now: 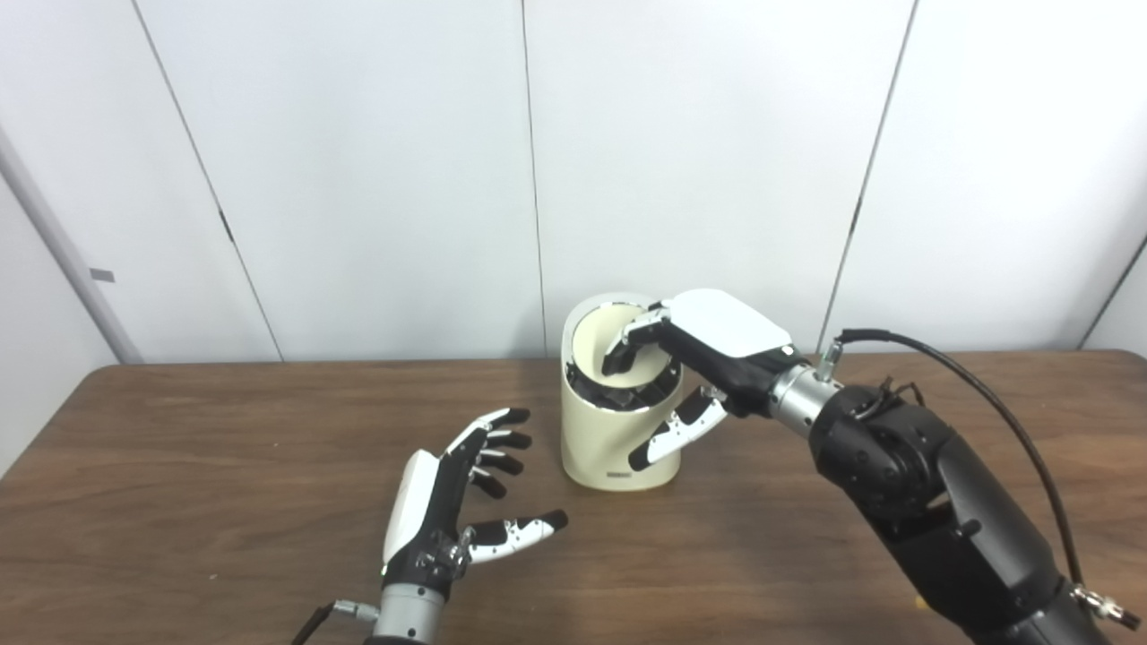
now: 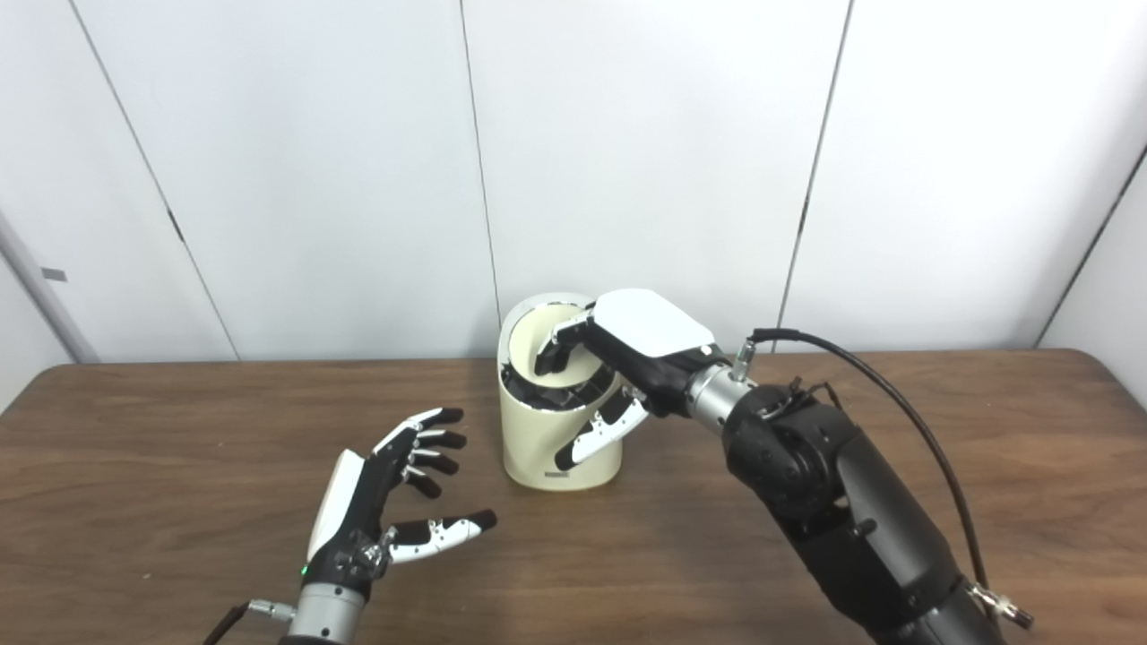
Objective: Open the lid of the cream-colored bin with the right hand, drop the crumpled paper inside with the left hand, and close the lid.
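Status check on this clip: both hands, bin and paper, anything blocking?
Left robot hand open, empty, beside bin. Right robot hand at the cream bin, fingers on the tilted lid. Crumpled paper not in sight. Nothing blocking on table.

Bin mid-table, between left and right robot hand.

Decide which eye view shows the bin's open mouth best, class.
Left eye view, narrowly: the cream-colored bin sits near centre and more of its inner wall shows beside the right hand. The right eye view shows the same bin from slightly further right.
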Robot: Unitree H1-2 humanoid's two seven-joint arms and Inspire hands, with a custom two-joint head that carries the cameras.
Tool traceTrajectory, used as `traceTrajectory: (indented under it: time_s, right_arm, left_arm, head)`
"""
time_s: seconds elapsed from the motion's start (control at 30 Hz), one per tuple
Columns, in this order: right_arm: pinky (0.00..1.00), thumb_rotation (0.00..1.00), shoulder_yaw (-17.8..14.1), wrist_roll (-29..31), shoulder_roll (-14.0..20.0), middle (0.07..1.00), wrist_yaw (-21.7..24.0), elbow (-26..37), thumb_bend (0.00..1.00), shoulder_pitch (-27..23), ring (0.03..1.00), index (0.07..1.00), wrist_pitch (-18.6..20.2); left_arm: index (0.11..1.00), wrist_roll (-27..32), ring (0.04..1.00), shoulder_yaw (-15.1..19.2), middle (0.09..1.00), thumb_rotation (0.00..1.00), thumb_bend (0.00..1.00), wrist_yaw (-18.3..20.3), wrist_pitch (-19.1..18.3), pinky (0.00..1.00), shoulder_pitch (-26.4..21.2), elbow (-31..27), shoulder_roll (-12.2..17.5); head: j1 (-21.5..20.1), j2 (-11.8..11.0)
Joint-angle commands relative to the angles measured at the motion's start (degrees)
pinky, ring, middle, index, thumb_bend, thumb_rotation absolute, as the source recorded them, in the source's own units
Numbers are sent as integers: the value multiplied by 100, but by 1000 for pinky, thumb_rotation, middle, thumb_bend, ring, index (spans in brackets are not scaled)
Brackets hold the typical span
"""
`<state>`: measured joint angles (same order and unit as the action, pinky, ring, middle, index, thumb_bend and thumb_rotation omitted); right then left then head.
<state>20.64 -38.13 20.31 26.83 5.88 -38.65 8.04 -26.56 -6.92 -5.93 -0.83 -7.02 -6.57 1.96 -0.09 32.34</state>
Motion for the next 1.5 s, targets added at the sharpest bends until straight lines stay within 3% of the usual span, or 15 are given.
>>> traceTrajectory:
  time_s: [0.0, 0.07, 0.33, 0.63, 0.73, 0.83, 0.97, 1.07, 1.2, 1.33, 1.47]
  right_arm:
    - [869, 355, -174, 77, 81, 675, 91, 146, 809, -148, 842, 662, 173]
    - [825, 360, -257, 93, 92, 702, 113, 240, 795, -208, 839, 692, 281]
    - [700, 350, -463, 112, 223, 797, -27, 201, 813, -381, 778, 781, 7]
    - [700, 350, -835, 144, 319, 887, -133, 486, 853, -193, 844, 877, 136]
    - [704, 350, -1079, 361, 351, 891, -191, 575, 866, 19, 857, 890, 159]
    - [723, 288, -1436, 819, 308, 912, -273, 717, 870, 333, 866, 899, 178]
    - [703, 277, -1666, 864, 326, 911, -511, 947, 887, 832, 852, 923, 116]
    - [720, 240, -1857, 1100, 233, 924, -605, 1076, 900, 1209, 867, 920, 307]
    - [736, 322, -1935, 1173, 101, 930, -875, 1093, 910, 1706, 869, 941, 262]
    - [685, 318, -1981, 1244, -91, 925, -1256, 960, 902, 2048, 848, 951, 78]
    - [717, 360, -1990, 1333, -267, 936, -1454, 940, 899, 2260, 859, 954, 132]
  left_arm:
    - [803, -9, 622, -6, 711, 11, 795, -51, 142, 501, -227, -56, 14]
    - [802, 4, 625, -2, 711, 10, 796, -49, 149, 505, -244, -38, 19]
    - [802, 42, 623, 2, 712, 8, 799, -51, 161, 505, -305, 22, 9]
    - [801, 43, 618, -16, 713, 11, 797, -39, 173, 497, -311, -11, 21]
    - [801, 48, 620, -17, 714, 11, 793, -15, 157, 499, -299, -51, 35]
    - [797, 61, 618, -10, 712, 7, 797, -5, 174, 501, -281, -79, 53]
    - [797, 78, 619, -4, 713, 9, 793, 33, 153, 504, -278, -115, 92]
    - [795, 124, 623, 15, 714, 7, 796, 50, 136, 509, -284, -126, 97]
    - [797, 211, 632, 60, 722, 11, 796, 70, 168, 514, -304, -99, 102]
    - [797, 230, 634, 69, 727, 19, 788, 74, 273, 512, -343, -26, 177]
    - [797, 300, 637, 94, 725, 26, 787, 89, 329, 513, -374, 35, 236]
  head:
    - [-7, 4]
    - [-19, 3]
    - [-51, -39]
    - [-44, -34]
    - [-60, -29]
    - [-84, -15]
    - [-122, -1]
    - [-135, 7]
    - [-196, 12]
    - [-302, -37]
    - [-381, -50]
